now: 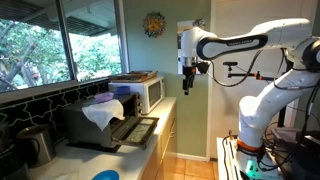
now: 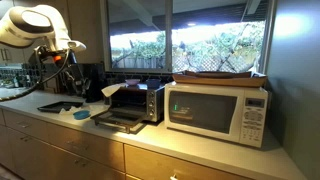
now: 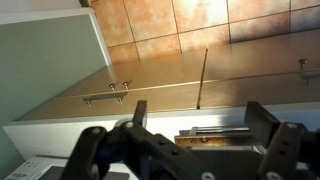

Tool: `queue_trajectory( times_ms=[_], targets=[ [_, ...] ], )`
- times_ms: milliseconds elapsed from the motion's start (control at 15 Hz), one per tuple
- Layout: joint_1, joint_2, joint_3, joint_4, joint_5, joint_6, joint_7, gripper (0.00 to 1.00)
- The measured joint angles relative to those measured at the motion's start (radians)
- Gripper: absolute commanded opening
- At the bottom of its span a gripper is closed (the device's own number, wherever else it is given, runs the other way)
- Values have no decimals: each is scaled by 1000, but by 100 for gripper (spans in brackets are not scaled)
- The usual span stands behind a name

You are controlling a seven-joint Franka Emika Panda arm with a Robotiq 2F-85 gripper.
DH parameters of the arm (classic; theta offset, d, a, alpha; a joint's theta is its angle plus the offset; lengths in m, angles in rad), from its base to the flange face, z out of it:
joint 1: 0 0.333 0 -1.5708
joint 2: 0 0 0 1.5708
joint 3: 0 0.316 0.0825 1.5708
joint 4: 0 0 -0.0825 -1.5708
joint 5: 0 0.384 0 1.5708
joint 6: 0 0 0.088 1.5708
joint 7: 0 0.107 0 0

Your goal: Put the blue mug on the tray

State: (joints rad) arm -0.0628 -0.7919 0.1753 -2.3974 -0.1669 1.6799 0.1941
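Well away from the white microwave [image 1: 143, 95] — the tray [image 1: 133, 76] lying on top — the gripper [image 1: 187, 84] hangs in mid-air (fingers [image 3: 139, 112] spread wide apart, empty).

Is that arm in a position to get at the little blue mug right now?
Probably yes. The gripper hangs in open air, jaws apart and empty, and nothing covers the blue mug from above. The white microwave does not stand between them, so it would not need to go over it.

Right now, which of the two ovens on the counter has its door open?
The small black toaster oven under the pale cloth: its door lies folded down in front. The large white microwave beside it is shut.
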Motion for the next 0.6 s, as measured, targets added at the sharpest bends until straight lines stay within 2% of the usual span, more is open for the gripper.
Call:
queue_trajectory(
  times_ms=[400,600],
  targets=[
    [0,0,0,0,0,0,0,100],
    [-5,0,-7,23,-8,74,55,100]
  ],
)
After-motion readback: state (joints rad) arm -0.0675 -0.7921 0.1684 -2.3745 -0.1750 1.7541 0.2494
